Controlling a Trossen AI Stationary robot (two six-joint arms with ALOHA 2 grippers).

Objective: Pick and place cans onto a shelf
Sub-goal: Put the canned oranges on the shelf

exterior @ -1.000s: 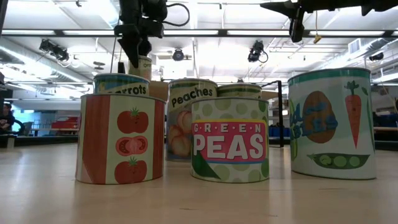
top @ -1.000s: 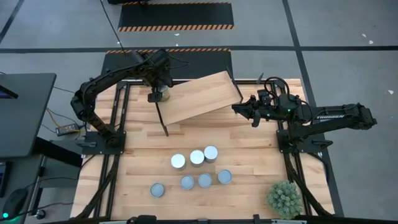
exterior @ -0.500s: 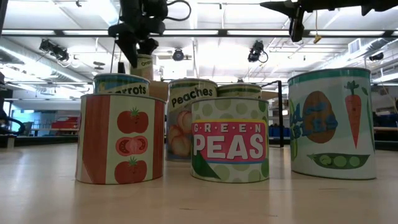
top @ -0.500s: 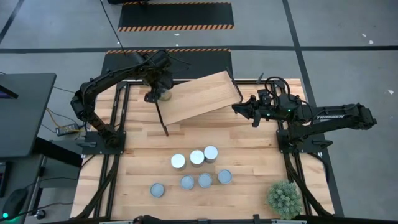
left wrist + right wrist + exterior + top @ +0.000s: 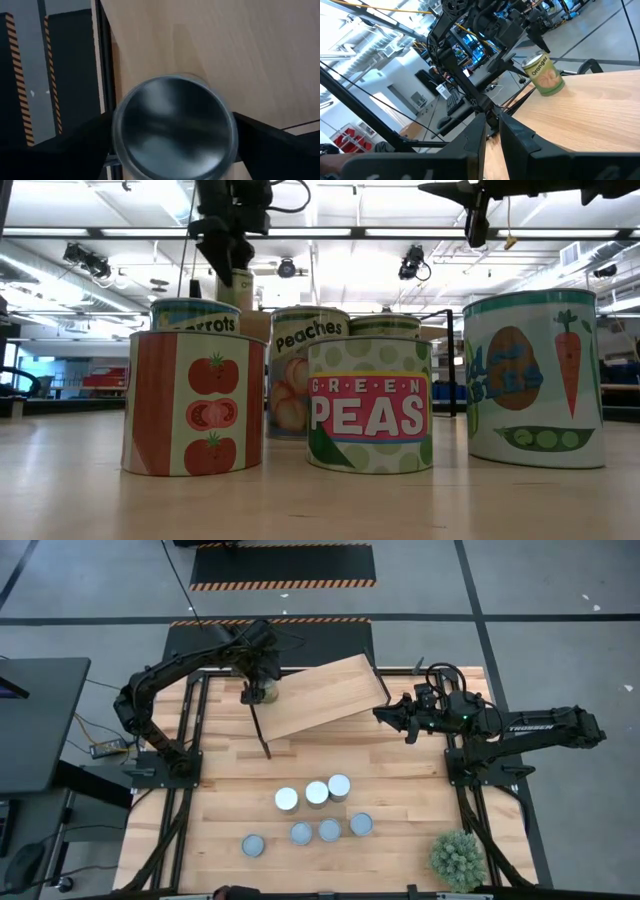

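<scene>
An orange-labelled can [image 5: 546,75] stands upright on its base near the left end of the light wood shelf [image 5: 320,700]. My left gripper [image 5: 254,690] hangs over it, pointing steeply down and open, with one finger on each side of the can's silvery top [image 5: 175,131]. Several more cans [image 5: 317,793] stand in a cluster on the tabletop near the front; in the low view they fill the foreground [image 5: 370,405]. My right gripper [image 5: 380,715] waits, shut and level, beside the shelf's right end, with nothing in it. My left gripper comes at the can from above, and its fingers [image 5: 80,145] flank the can's upper rim. I cannot tell whether they touch it. The can stands on the shelf by its own base.
A spiky green plant ball [image 5: 458,858] sits at the table's near right corner. The shelf's black legs [image 5: 262,735] reach down to the tabletop. Bare shelf surface [image 5: 600,110] stretches to the right of the can.
My left gripper has turned a little about its own axis over the can while staying in place. The can has stayed upright on the shelf.
</scene>
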